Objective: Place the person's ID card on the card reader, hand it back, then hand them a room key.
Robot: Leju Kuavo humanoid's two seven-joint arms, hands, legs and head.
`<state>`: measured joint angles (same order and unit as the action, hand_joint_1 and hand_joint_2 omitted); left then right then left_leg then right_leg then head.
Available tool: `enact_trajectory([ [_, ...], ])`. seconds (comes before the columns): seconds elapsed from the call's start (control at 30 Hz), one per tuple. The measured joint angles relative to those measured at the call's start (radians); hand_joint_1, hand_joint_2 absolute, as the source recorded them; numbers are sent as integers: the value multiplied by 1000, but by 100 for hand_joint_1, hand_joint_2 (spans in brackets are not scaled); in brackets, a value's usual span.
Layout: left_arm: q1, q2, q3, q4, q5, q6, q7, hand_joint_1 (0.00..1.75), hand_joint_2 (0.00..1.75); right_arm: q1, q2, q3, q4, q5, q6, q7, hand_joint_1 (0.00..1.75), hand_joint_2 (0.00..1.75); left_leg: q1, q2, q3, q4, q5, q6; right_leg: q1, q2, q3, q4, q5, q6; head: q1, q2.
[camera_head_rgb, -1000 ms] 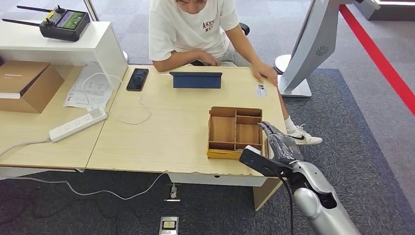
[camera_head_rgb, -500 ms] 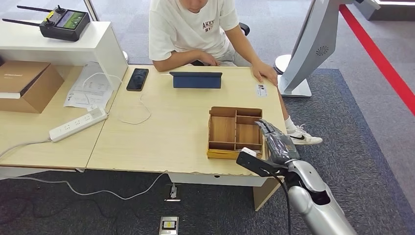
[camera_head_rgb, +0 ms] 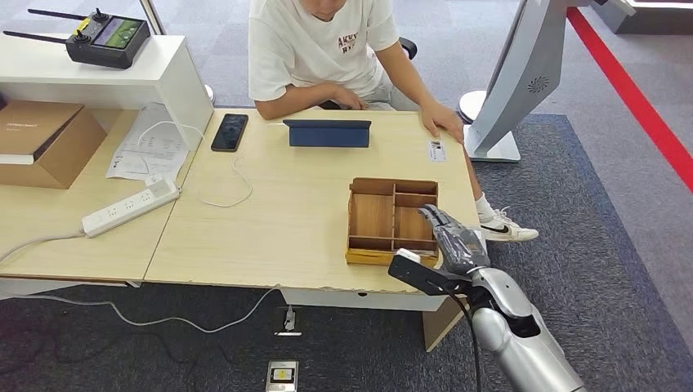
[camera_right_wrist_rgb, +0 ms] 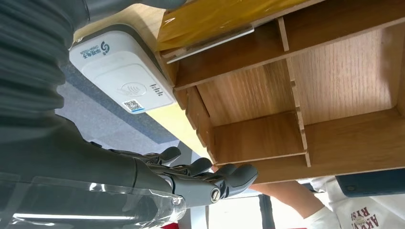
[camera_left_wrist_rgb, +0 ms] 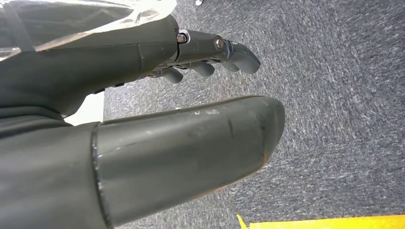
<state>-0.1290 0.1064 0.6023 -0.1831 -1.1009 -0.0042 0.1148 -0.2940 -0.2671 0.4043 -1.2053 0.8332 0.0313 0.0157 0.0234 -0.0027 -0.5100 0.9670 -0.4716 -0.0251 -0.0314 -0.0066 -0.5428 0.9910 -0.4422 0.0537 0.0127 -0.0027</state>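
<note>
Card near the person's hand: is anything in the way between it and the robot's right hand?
Mostly no. The right hand hovers at the wooden box's right edge, and bare table lies from there to the card. The person's hand rests just beyond the card.

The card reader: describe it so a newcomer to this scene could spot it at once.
Start at the light wooden table and find the wooden compartment tray near its front right corner. The card reader sits just beside that tray's near end, close to the right robot hand. It is a white, rounded-corner pad bearing a contactless symbol and a QR sticker.
</note>
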Motion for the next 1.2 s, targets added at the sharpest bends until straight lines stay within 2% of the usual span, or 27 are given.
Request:
enact_trajectory([
  [0.3,0,0,0,0,0,0,0,0,0,-1,3,4,8,-3,-7,-5,0,175,0,0,0,0,0,0,0,0,0,0,0,0,0,0],
  [0.47,1,0,0,0,-6,3,1,0,0,-21,33,38,57,13,-81,-35,0,175,0,0,0,0,0,0,0,0,0,0,0,0,0,0],
  [0.67,1,2,0,0,-19,3,-5,0,0,-29,40,50,97,-3,-128,-55,0,175,0,0,0,0,0,0,0,0,0,0,0,0,0,0],
  [1.2,1,5,0,0,-19,3,-14,0,0,-50,45,71,202,-19,-187,-87,0,175,0,0,0,0,0,0,0,0,0,0,0,0,0,0],
])
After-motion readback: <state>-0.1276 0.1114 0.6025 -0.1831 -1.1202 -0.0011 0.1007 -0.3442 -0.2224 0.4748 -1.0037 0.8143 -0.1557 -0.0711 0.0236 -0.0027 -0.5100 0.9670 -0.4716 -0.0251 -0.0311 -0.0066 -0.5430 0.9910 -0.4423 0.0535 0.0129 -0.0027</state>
